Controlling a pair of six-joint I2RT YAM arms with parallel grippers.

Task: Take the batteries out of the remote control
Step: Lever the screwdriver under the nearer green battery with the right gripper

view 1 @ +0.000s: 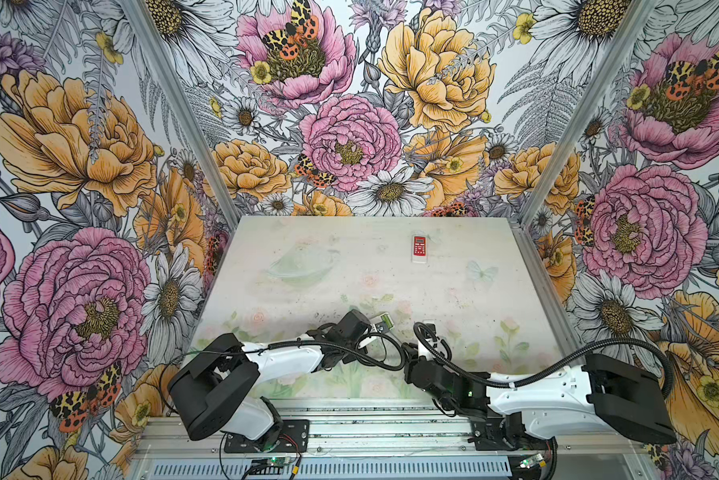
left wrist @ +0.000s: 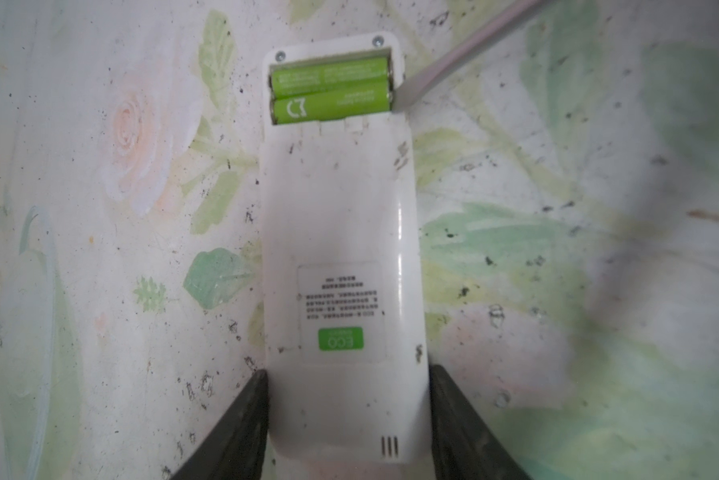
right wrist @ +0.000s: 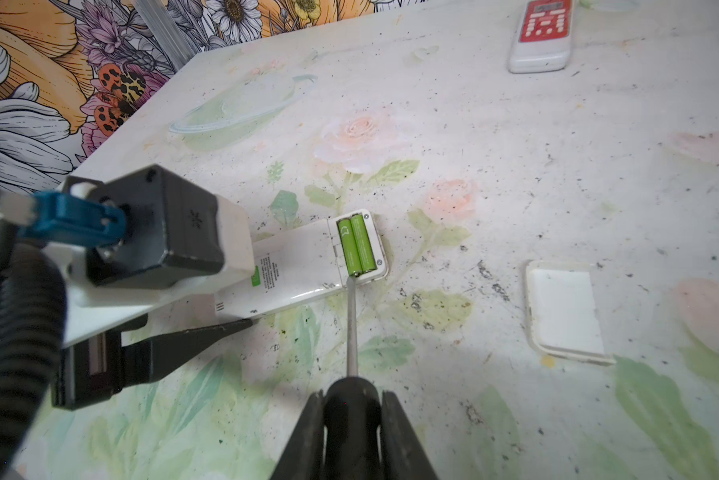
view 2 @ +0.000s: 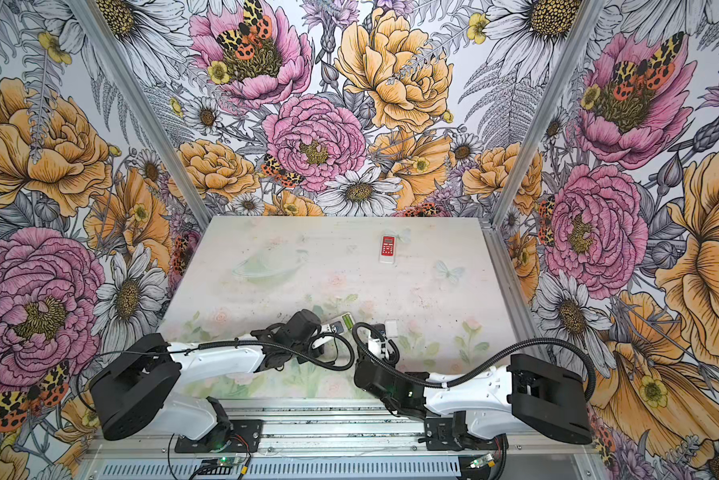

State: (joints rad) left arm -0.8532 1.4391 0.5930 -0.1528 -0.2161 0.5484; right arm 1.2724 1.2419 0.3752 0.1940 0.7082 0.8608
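Green batteries, two side by side, sit in the open compartment at one end of the white remote; the left gripper clamps its other end on the bench. Over comes the right gripper, closed on the screwdriver, blade tip right at the batteries' end. Loose cover lies off to the side, red-faced remote well apart.

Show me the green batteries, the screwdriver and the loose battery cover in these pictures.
green batteries point(left wrist: 331, 90), left wrist view, middle of the pair.
screwdriver point(right wrist: 352, 332), right wrist view, metal shaft.
battery cover point(right wrist: 565, 309), right wrist view, centre of its inner face.
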